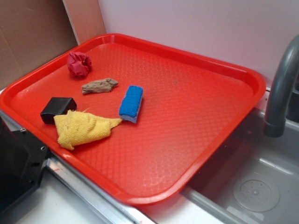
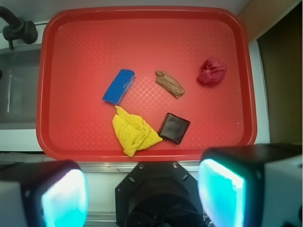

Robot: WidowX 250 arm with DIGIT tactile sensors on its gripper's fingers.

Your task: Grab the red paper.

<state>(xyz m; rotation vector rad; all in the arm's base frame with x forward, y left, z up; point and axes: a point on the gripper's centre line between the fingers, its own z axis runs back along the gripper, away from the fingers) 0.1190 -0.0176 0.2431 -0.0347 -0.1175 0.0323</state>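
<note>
A large red textured plastic tray [image 1: 187,140] fills most of the exterior view, lying tilted across the edge of a grey sink [image 1: 261,186] whose dark grey faucet [image 1: 280,88] curves up at the right edge of the frame. The small crumpled ball of crimson-red paper [image 1: 78,64] sits on the tray in the upper left of that view, near the tray's far left rim and apart from everything else. In the wrist view the same red paper [image 2: 211,72] appears in the upper right part of the tray [image 2: 142,28].

Just below and right of it in the exterior view lies a crumpled brown paper scrap [image 1: 99,86]. A blue rectangular sponge [image 1: 131,103] lies near the middle left of the tray, its lower end touching a corner of a rumpled yellow cloth [image 1: 81,128]. A small black square block [image 1: 57,109] rests just beside the cloth's upper left edge, at the left of the frame.

In the wrist view, the hand [image 2: 142,189] hangs at the bottom of the frame, outside the tray's near rim and well apart from the red paper. Its two fingers [image 2: 64,198], tipped with glowing teal pads, stand wide apart with nothing between them.
</note>
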